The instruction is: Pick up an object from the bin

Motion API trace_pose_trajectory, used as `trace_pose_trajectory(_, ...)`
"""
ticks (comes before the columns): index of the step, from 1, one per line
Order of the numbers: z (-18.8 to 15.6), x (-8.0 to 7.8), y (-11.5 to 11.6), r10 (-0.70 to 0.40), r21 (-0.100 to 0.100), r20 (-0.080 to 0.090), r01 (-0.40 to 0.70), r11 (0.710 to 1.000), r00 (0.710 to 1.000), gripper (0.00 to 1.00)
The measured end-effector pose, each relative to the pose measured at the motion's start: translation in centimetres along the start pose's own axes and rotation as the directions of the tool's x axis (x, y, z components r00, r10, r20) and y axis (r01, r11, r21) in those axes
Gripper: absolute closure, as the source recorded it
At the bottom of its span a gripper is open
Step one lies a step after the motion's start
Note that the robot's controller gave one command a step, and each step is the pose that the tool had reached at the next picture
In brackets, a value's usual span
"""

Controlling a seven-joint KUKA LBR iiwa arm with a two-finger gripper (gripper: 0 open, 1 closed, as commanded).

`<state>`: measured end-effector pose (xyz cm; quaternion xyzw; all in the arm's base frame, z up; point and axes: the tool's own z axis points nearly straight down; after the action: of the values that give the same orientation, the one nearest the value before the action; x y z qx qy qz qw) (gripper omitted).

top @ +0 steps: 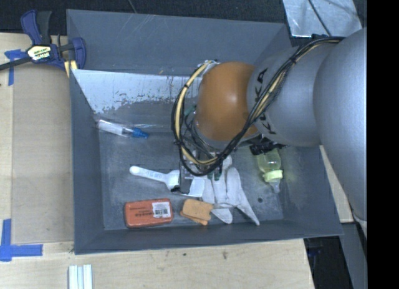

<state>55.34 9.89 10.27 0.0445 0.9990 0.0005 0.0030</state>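
My gripper (pixel 185 180) reaches down under the arm's wrist at the middle of the bin floor. It sits at the right end of a white plastic scoop (pixel 148 173) that lies flat, handle pointing left. Just right of the gripper is a crumpled white cloth-like piece (pixel 232 193). A tan wedge-shaped block (pixel 195 211) lies directly in front of the gripper, near the bin's front wall. Whether anything is held is hidden by the wrist.
A red-orange block with a barcode label (pixel 148 213) lies at the front left. A clear tube with a blue tip (pixel 122 130) rests by the back-left wall. A small yellow-green bottle (pixel 271 169) lies at the right, under the arm.
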Motion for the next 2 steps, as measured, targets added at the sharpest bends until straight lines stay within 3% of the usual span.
trace_pose_trajectory(1, 1.98, 1.36, 0.02, -0.105, 0.000, -0.004, 0.105, 0.994, 0.994, 1.00)
trace_pose_trajectory(2, 1.98, 1.36, 0.01, -0.105, 0.000, -0.004, 0.105, 0.994, 0.994, 1.00)
